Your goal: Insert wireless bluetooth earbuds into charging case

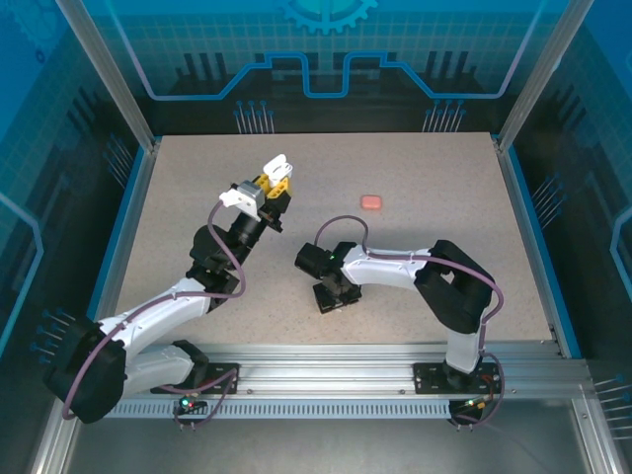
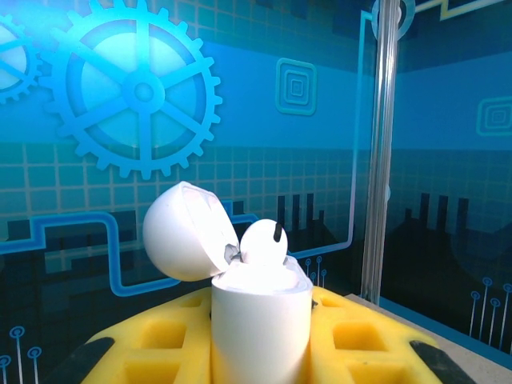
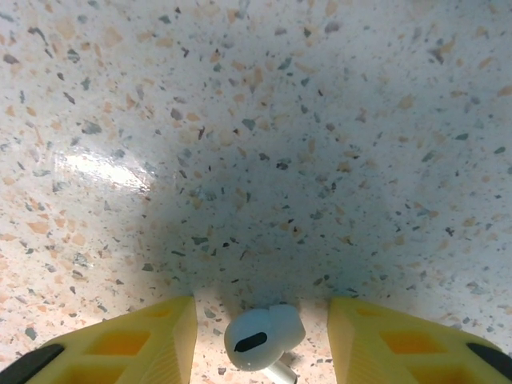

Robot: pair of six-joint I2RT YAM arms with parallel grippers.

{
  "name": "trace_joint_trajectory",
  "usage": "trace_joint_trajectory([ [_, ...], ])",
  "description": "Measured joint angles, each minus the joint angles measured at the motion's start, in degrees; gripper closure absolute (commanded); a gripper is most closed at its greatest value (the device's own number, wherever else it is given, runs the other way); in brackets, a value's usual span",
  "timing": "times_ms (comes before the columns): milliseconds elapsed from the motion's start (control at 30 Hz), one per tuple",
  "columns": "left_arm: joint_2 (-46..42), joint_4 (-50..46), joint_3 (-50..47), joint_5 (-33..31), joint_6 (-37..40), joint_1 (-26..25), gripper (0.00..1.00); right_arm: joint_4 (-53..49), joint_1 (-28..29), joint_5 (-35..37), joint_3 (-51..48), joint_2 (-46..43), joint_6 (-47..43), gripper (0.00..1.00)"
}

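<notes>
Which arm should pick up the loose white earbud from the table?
Right. Its jaws straddle the white earbud on the table; the left arm is busy, jaws shut on the open white case.

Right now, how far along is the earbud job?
Done: one white earbud sits in the open white case, which the left hand grips. In hand: the right hand straddles a second white earbud on the table, jaws open, not yet gripping. Left: seat it, close the lid; the pink case lies untouched.
</notes>
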Motion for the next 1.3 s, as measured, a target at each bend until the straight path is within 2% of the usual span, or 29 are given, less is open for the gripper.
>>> trace_joint_trajectory([
  [600, 0.0, 0.0, 0.0, 0.0, 0.0, 0.0, 1.00, -0.1, 0.0, -0.1, 0.5, 0.4, 0.4, 0.70],
  [733, 0.0, 0.0, 0.0, 0.0, -0.1, 0.0, 1.00, -0.2, 0.0, -0.1, 0.6, 0.4, 0.7, 0.81],
  [967, 0.0, 0.0, 0.0, 0.1, -1.1, 0.0, 1.00, -0.9, 0.0, 1.1, 0.6, -1.2, 1.6, 0.81],
  [1300, 0.1, 0.0, 0.0, 0.2, -1.5, 0.0, 1.00, -2.7, -1.6, 3.7, 0.6, -12.5, 1.8, 0.81],
])
